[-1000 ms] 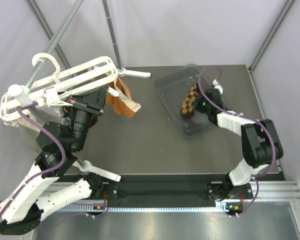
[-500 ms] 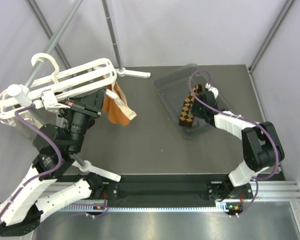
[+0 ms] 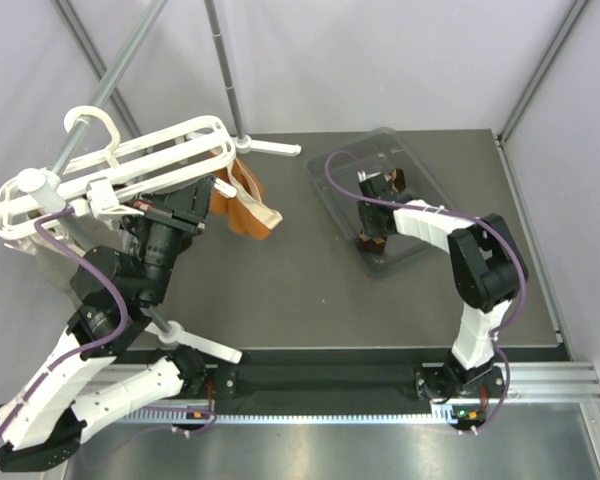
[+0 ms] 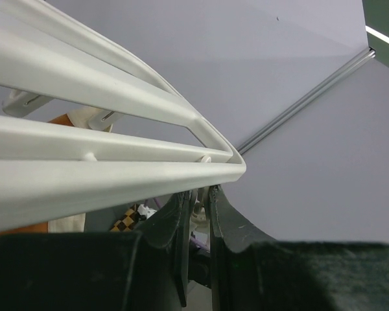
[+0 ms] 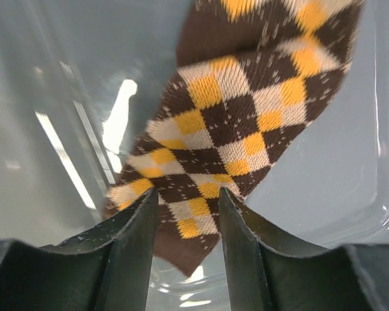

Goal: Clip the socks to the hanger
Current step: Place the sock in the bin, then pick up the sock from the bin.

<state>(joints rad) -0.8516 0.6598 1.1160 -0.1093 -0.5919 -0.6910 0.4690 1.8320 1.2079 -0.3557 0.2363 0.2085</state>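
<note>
One sock (image 5: pixel 227 123) under spread R hand (image 5: pixel 188 199); L hand (image 4: pixel 198 194) clamps hanger (image 4: pixel 84 175) edge.

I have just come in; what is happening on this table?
The left gripper holds the white hanger raised on the left, jaws shut on its frame; an orange sock hangs under it. The right gripper is down in the clear bin, open, its fingers either side of an argyle sock lying there. That sock is not yet clipped.
</note>
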